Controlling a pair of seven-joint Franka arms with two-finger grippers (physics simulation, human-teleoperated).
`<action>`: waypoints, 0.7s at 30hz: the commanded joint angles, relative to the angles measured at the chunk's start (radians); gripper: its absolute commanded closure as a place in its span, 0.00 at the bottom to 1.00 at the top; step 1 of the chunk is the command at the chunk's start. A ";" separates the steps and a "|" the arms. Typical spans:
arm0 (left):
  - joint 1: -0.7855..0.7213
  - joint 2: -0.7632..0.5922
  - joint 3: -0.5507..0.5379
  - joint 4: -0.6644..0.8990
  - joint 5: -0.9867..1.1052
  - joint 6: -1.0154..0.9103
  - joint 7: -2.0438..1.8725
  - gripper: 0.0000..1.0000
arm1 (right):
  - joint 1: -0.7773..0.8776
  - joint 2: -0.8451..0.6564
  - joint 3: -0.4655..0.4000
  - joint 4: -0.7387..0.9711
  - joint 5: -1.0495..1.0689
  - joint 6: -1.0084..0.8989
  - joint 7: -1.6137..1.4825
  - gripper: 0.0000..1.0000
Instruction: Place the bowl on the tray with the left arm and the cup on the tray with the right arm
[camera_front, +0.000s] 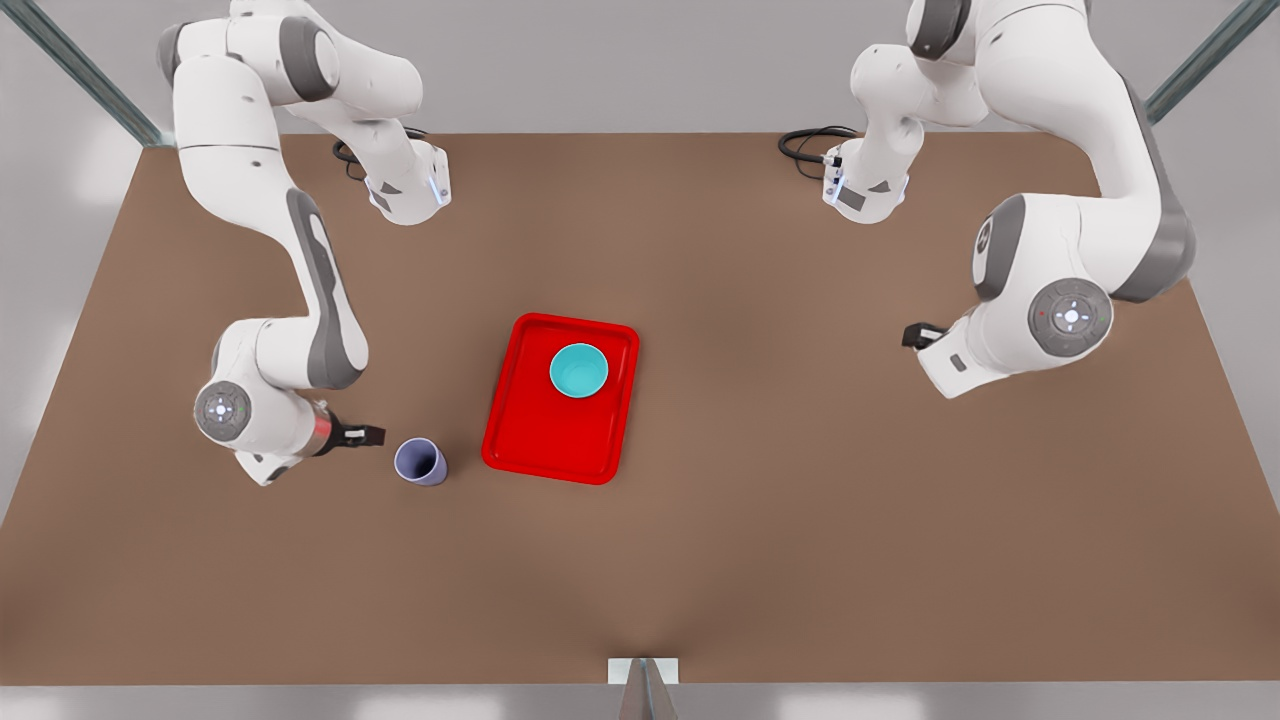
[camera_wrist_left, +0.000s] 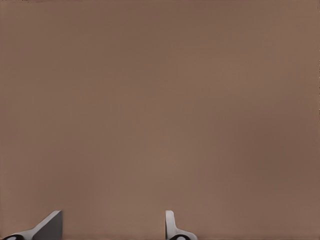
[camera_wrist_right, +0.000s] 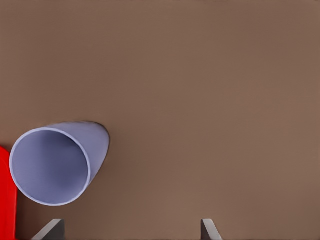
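One item left: cup (camera_front: 421, 462) standing on desk (camera_front: 800, 520) beside right gripper (camera_front: 372, 435), fingers spread; could topple if nudged. Left gripper (camera_front: 910, 335) parked, fingers spread.

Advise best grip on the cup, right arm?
Pinch the cup's rim wall from above, one finger inside, one outside. It stands upright off the tray, mouth open upward. The right hand, open, sits just beside it.

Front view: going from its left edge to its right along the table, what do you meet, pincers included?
Right pincer, open → cup, on the table → tray with the bowl on it → left pincer, open over bare table.
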 joint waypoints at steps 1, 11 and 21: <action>0.001 0.001 -0.001 -0.001 0.005 0.000 -0.002 0.00 | 0.018 -0.001 0.000 0.000 0.000 0.004 0.022 0.00; 0.000 -0.002 -0.001 -0.001 0.005 -0.009 0.000 0.00 | 0.029 0.061 -0.001 -0.037 0.000 0.154 0.036 0.00; 0.000 -0.001 -0.001 0.001 0.005 -0.009 -0.002 0.00 | 0.041 0.061 0.000 -0.063 0.003 0.197 0.058 0.00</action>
